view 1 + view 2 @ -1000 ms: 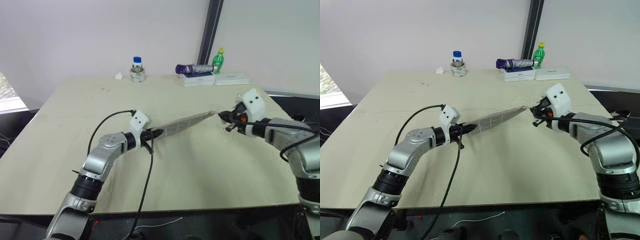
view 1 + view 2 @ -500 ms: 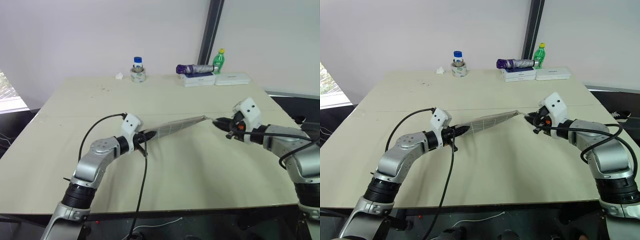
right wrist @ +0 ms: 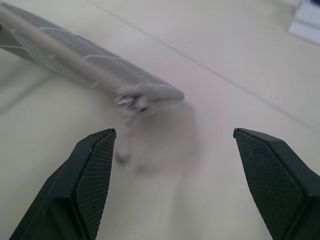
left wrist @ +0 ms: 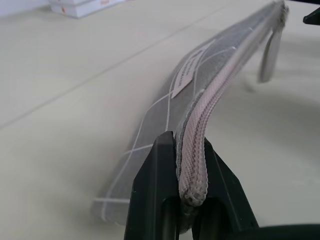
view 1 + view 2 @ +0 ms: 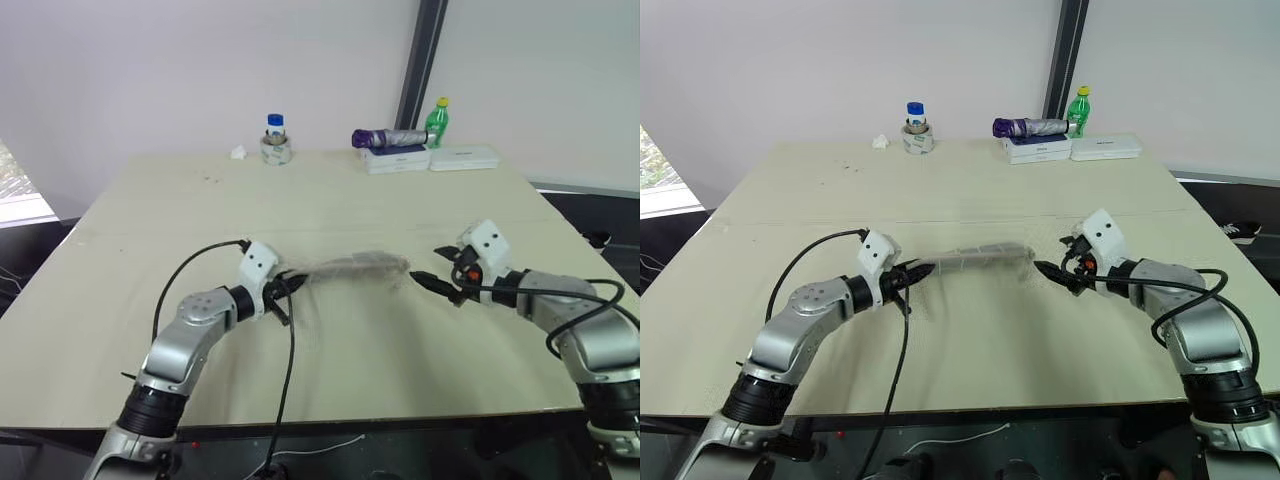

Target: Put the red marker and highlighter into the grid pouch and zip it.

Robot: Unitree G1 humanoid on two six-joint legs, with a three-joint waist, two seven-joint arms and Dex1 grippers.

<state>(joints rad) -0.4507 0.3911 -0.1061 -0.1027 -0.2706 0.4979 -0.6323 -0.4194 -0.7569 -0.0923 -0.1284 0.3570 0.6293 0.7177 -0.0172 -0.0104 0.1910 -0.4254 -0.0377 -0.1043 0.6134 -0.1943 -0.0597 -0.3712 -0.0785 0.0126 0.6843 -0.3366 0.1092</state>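
The grid pouch [image 5: 350, 266] is grey with white grid lines and hangs just above the table, stretched out to the right of my left gripper [image 5: 285, 285]. That gripper is shut on the pouch's near end [image 4: 192, 170], pinching the zipper edge. The zipper line looks closed along the top, and the pull cord [image 4: 269, 52] dangles at the far end. My right gripper [image 3: 175, 132] is open, a short way off the pouch's free end [image 3: 150, 95], touching nothing. The red marker and the highlighter are out of view.
The beige table [image 5: 400, 350] has bare surface under both arms. Along its far edge stand a blue-capped jar on a tape roll [image 5: 275, 140], a purple folded umbrella [image 5: 385, 137] on white boxes [image 5: 465, 157], and a green bottle [image 5: 436, 120].
My right gripper has opened and let go of the pouch's far end, then sunk toward the table. The pouch, taut between both grippers before, now sags from the left gripper, which has also dropped slightly.
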